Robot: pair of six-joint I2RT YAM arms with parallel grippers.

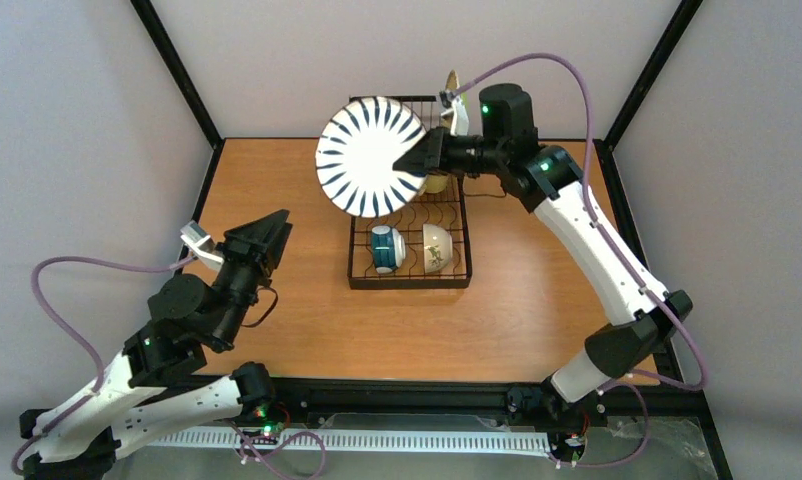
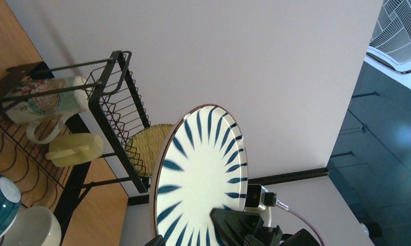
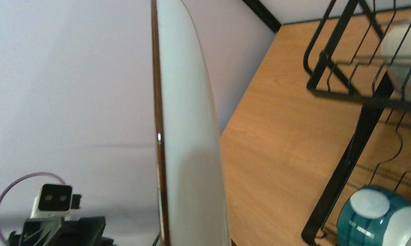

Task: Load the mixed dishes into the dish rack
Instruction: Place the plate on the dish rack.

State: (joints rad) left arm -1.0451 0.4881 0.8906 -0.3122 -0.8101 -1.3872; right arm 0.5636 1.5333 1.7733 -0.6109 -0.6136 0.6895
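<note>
**Surface** [image 1: 277, 330] – wooden, carrying the rack at centre-back.

**Dish rack** [image 1: 409, 283] – black wire, long axis running away from the arms, with the slotted tray at the near end and the taller basket at the far end.

- Near slots: teal-and-white bowl [image 1: 384, 248] on the left and white bowl with small motif [image 1: 437, 247] just beside it on the right, both on edge.
- Beneath the basket: white mug [image 2: 39, 102] and smaller cream-yellow mug [image 2: 75, 148], both standing upside down.
- Far end: lime-green plate [image 2: 142, 146] stands on edge; whether it sits in a slot cannot be told.
- The slots between bowls and basket look free.

**White plate** [image 1: 370, 155] – has dark blue radial strokes and is held in the air on edge, face toward the arms. It hangs over the rack's far-left corner, partly outside the frame. It lies left of the claw that grips it, and the free slots are below and to its right. By my reading, seating it calls for a shift right, then down.

**Right claw** [image 1: 417, 160] – clamped on the plate's right rim, and the nearer arm to the rack.

**Left claw** [image 1: 277, 225] – well apart to the left and holding nothing. How far its fingers are parted cannot be told.
</note>
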